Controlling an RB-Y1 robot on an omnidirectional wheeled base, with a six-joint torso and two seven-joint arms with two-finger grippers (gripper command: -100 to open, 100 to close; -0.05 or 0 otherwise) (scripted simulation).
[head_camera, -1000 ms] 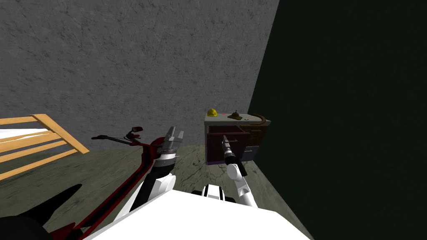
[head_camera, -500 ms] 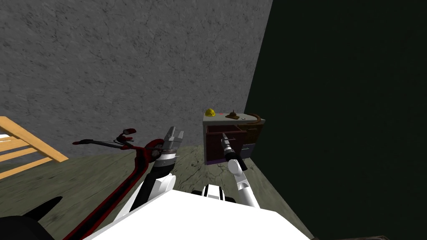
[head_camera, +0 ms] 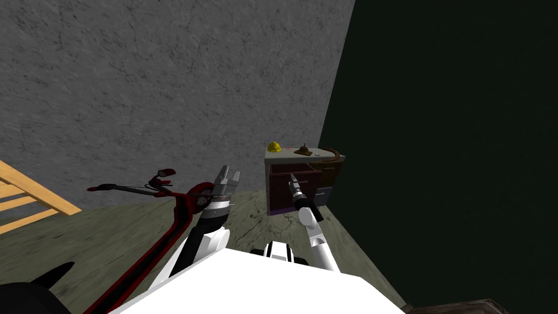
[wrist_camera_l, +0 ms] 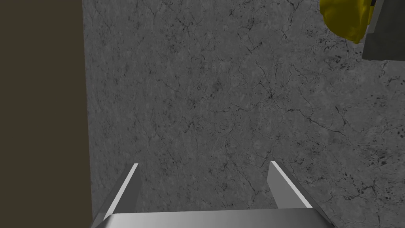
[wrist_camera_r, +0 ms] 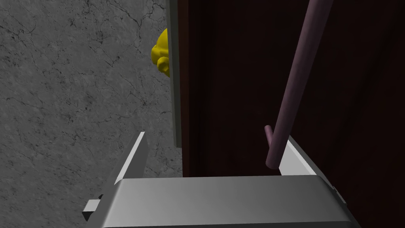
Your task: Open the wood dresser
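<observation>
My right end effector (wrist_camera_r: pixel 215 136) hanging spread around dresser (head_camera: pixel 280 196) handle (wrist_camera_r: pixel 301 59), not pinching; bar sitting at one fingertip, so pulling risking slip. Left end effector (wrist_camera_l: pixel 203 163) spread.

House room, dresser (head_camera: pixel 280 188), scooter (head_camera: pixel 188 199), slatted wooden frame (head_camera: pixel 38 189)
</observation>
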